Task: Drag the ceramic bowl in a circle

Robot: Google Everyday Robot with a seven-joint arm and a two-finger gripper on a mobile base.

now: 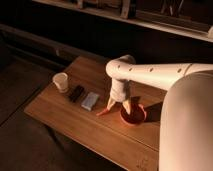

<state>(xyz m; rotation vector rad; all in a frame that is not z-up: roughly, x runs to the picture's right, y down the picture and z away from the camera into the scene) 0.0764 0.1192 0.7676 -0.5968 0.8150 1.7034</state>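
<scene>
The ceramic bowl (134, 115) is round, shallow and red-orange, and sits on the wooden table (65, 117) right of centre. My gripper (120, 105) hangs from the white arm and points down at the bowl's left rim, with one finger toward the bowl and the other outside it on the left. The fingers look spread apart. A slim orange carrot-shaped thing (103, 112) lies on the table just left of the gripper.
A small white cup (61, 82) stands at the table's left. A dark flat object (76, 93) and a pale blue-grey packet (90, 101) lie between the cup and the gripper. The robot's white body (185, 130) fills the right side. Dark shelving runs behind.
</scene>
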